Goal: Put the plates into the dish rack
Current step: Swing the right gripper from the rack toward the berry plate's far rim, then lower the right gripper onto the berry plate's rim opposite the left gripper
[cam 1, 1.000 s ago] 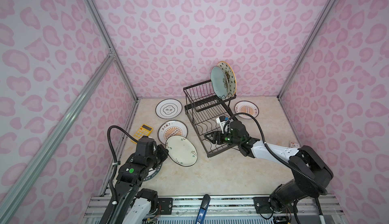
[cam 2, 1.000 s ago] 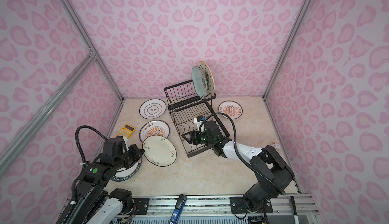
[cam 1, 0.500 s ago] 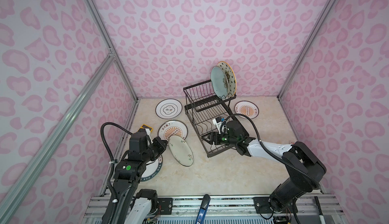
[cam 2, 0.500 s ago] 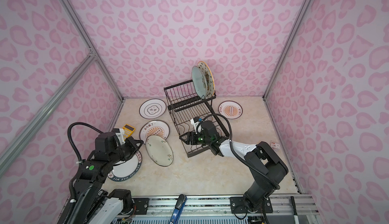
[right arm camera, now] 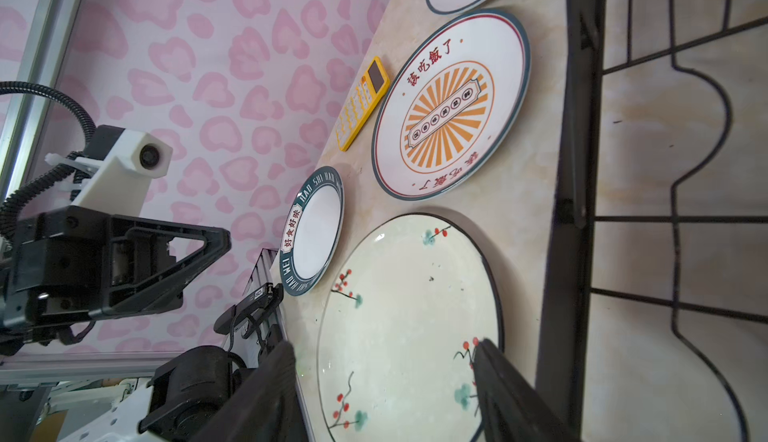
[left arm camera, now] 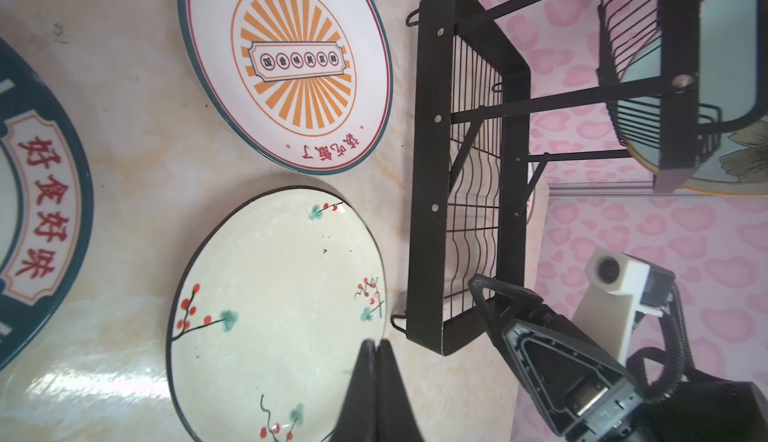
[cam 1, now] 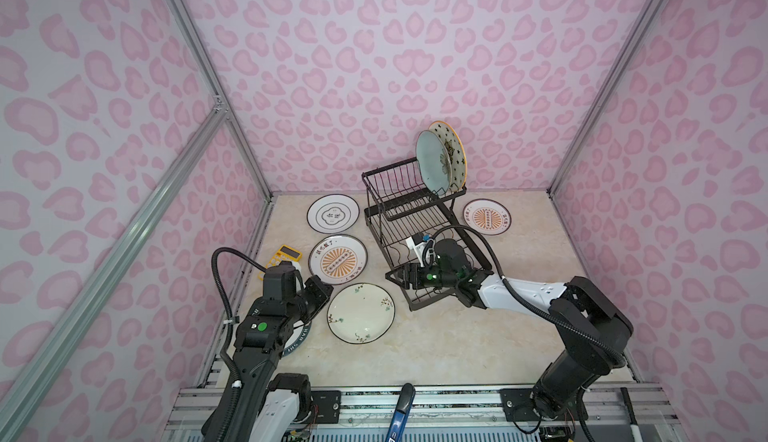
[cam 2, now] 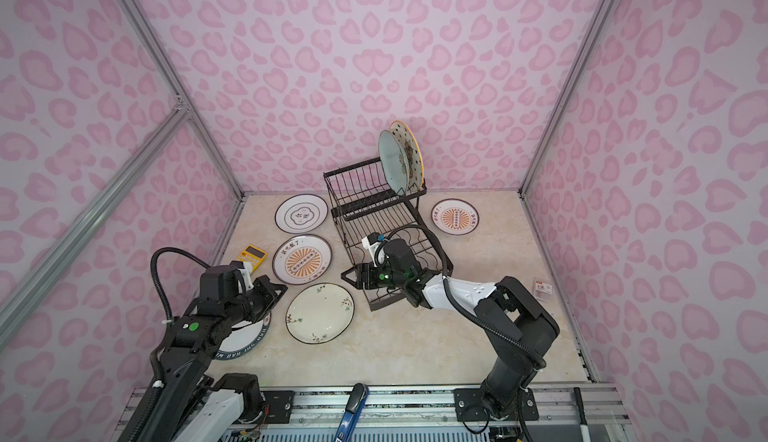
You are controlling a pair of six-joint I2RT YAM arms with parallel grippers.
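Two plates, the blue plate [cam 1: 430, 167] and the starred plate [cam 1: 455, 149], stand on edge in the top basket of the dish rack [cam 1: 399, 207], well beyond the right gripper [cam 1: 390, 280]; five lie flat on the table [cam 1: 436, 348]. Right gripper jaws wide, empty, over the rack's front edge, cream plate [cam 1: 360, 313] just ahead of it. Left gripper [cam 1: 327, 290] pinched closed on nothing, tips over the cream plate's rim, contact unclear, sunburst plate [cam 1: 337, 259] just beside it.

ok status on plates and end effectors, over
Left end effector shut, right end effector open, both empty by cream floral plate. Pale blue plate, starred plate upright in dish rack; five flat on table. Yellow calculator off to the side.
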